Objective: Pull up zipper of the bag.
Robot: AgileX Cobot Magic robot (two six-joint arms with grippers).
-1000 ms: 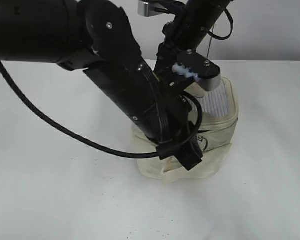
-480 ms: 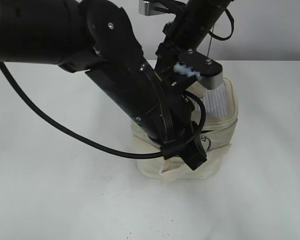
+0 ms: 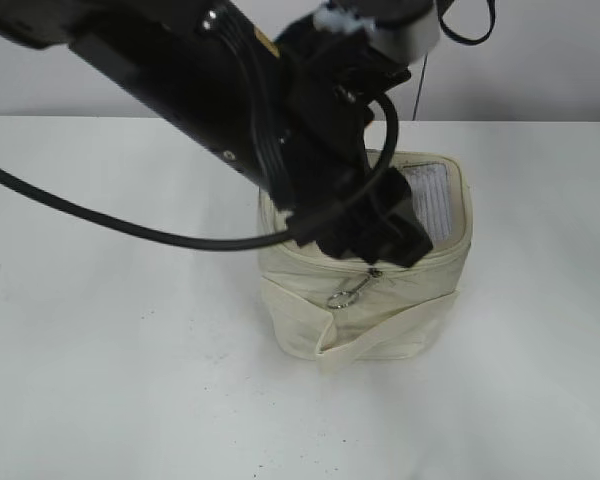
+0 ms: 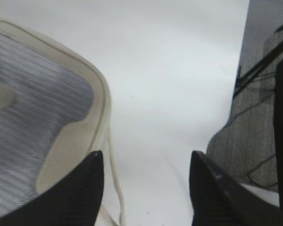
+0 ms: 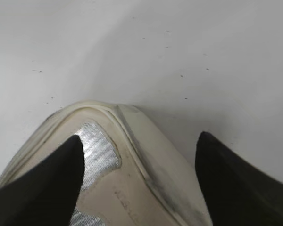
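The cream-white bag (image 3: 390,305) stands on the table with its grey ribbed window (image 3: 430,195) facing up. The zipper's silver slider with its round ring pull (image 3: 348,294) hangs free on the front, under the lid rim. My left gripper (image 3: 385,235) hovers just above the front rim. In the left wrist view it is open and empty (image 4: 145,162), with the bag's lid (image 4: 35,108) at the left. My right gripper (image 5: 139,141) is open and empty above a lid corner (image 5: 127,155). Its fingers are hidden in the exterior view.
The white table (image 3: 100,340) surrounds the bag. A black cable (image 3: 130,230) hangs from the left arm (image 3: 210,80) across the left side. The wide strap band (image 3: 380,335) wraps the bag's lower body. The other arm's dark body (image 4: 264,117) shows in the left wrist view.
Both arms have risen. The left gripper has lifted off the bag's front, and the slider with its ring now shows there. The bag sits squarer, with the lid lying flat.
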